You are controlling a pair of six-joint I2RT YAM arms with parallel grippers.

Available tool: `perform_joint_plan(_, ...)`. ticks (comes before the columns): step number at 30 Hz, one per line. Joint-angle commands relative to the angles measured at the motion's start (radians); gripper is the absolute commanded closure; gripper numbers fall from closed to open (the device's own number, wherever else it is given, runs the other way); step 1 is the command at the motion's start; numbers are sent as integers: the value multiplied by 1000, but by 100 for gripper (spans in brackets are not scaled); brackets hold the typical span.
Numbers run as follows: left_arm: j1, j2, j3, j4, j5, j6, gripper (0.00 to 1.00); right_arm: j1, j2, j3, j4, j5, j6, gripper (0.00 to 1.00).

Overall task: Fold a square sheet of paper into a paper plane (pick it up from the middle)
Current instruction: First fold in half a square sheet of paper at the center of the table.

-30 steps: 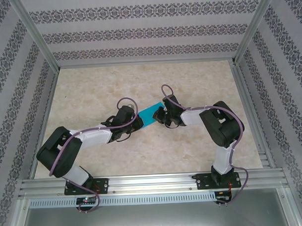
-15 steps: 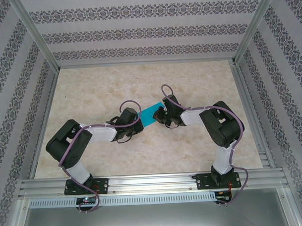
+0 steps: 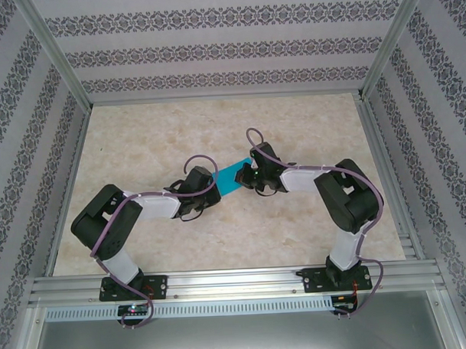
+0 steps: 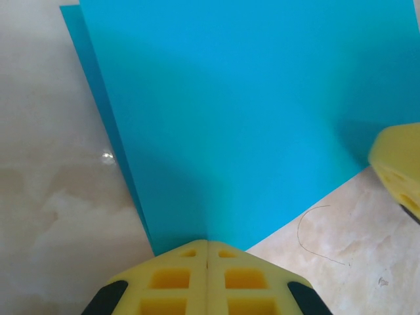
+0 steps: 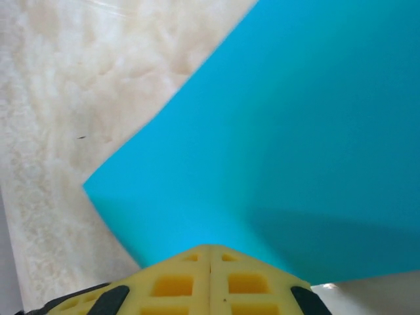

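The left tool (image 4: 207,246) is clenched on a corner of the square sheet of paper (image 4: 249,118) and the right tool (image 5: 210,249) on its opposite side, so the sheet spans the gap between them over the middle of the worktop (image 3: 140,132). If the tools draw apart or twist unevenly, the thin paper could tear, slip from one pinch, or take a crooked crease.
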Motion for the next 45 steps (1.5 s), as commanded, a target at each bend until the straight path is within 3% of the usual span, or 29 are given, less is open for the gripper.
perform_joint_plan(1,7,27,9,-82,-27,-22,100,48,-22,41,-38,-19,-6,100)
perform_joint_plan(14,7,12,15,-119,-23,-70,100,95,107,80,-22,-28,77,100)
perform_joint_plan(24,9,-54,9,22,32,-27,100,90,131,68,-37,-17,66,100)
perform_joint_plan(37,12,39,25,-72,-33,-43,100,89,135,66,-21,-39,61,100)
perform_joint_plan(45,13,39,34,-244,-74,-90,100,38,123,42,-26,-26,33,100)
